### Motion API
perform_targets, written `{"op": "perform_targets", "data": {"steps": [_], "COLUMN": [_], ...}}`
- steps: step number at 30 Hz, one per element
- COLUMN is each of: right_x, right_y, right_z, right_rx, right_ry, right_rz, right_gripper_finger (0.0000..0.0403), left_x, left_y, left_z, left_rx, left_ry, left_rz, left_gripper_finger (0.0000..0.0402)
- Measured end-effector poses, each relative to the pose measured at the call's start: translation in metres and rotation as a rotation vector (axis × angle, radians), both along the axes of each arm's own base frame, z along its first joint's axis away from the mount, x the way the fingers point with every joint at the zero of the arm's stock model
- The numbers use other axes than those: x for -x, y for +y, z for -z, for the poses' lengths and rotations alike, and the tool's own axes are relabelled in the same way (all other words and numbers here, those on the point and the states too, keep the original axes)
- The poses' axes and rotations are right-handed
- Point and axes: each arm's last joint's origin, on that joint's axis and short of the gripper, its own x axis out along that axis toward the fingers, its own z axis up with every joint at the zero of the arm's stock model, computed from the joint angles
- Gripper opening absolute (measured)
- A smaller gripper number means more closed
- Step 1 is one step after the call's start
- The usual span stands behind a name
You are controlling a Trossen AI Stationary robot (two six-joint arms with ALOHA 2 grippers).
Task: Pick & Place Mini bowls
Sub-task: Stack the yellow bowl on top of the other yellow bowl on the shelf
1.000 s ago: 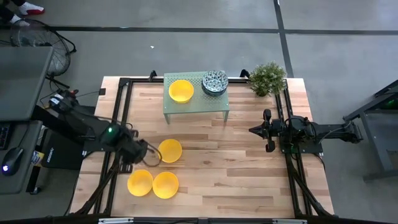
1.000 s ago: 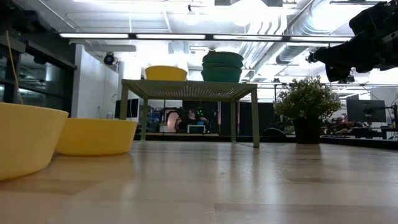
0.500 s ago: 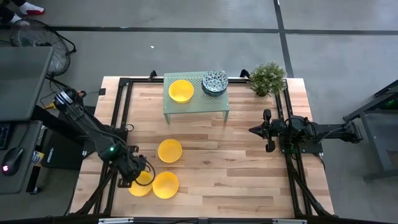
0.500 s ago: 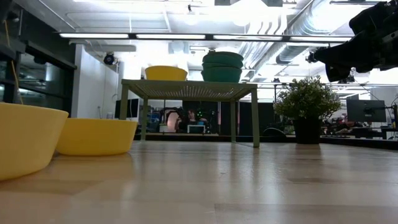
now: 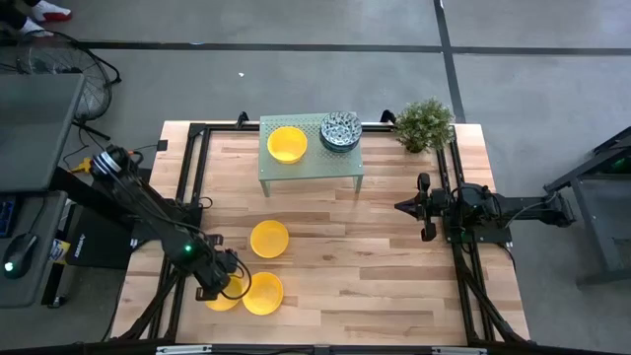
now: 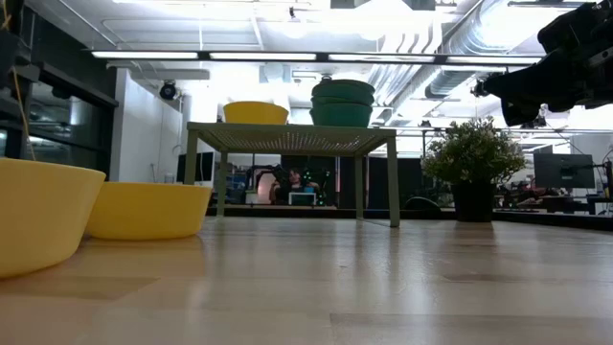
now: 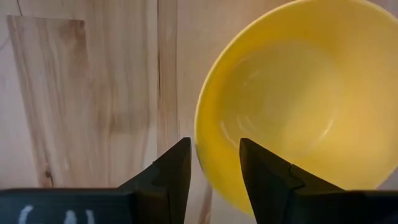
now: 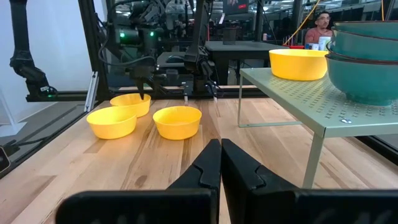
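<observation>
Since 1 s ago the left gripper [image 5: 221, 289] has swung from beside the middle yellow bowl [image 5: 269, 239] to the near-left bowl [image 7: 292, 106]. Fingers parted, straddling its rim w/o clamping yet; prob. lining up a rim pinch. Arm stretched low & diagonal across the table's left side, wrist pointing down. Third yellow bowl [image 5: 262, 292] sits touching it. Farther back, the rack [image 5: 345, 168] carries one yellow bowl [image 5: 287, 144] & the patterned stack [image 5: 340, 131]. Right gripper [image 5: 426, 207] waits w/ fingers closed, empty, at right edge.
</observation>
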Motion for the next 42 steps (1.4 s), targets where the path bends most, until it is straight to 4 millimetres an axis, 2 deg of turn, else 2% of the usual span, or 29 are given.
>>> {"op": "perform_targets", "data": {"steps": [8,18,28,33,42], "right_x": [0.0,0.0,0.0,0.0,0.0], "right_y": [0.0,0.0,0.0,0.0,0.0], "right_z": [0.0,0.0,0.0,0.0,0.0], "right_rx": [0.0,0.0,0.0,0.0,0.0], "right_ry": [-0.001,-0.001,-0.001,-0.001,-0.001], "right_rz": [0.0,0.0,0.0,0.0,0.0], "right_gripper_finger": [0.0,0.0,0.0,0.0,0.0], "left_x": [-0.002,-0.004,-0.003,-0.009,-0.025], "left_y": [-0.002,-0.003,0.0,0.012,0.049], "left_z": [0.007,0.011,0.003,-0.02,-0.098], "left_rx": [-0.027,-0.042,-0.003,0.031,0.013], "left_ry": [0.024,0.033,0.022,0.008,-0.044], "left_rz": [-0.002,-0.019,-0.084,-0.174,-0.365], "left_gripper_finger": [0.012,0.0012,0.0003,0.0002,0.0001]}}
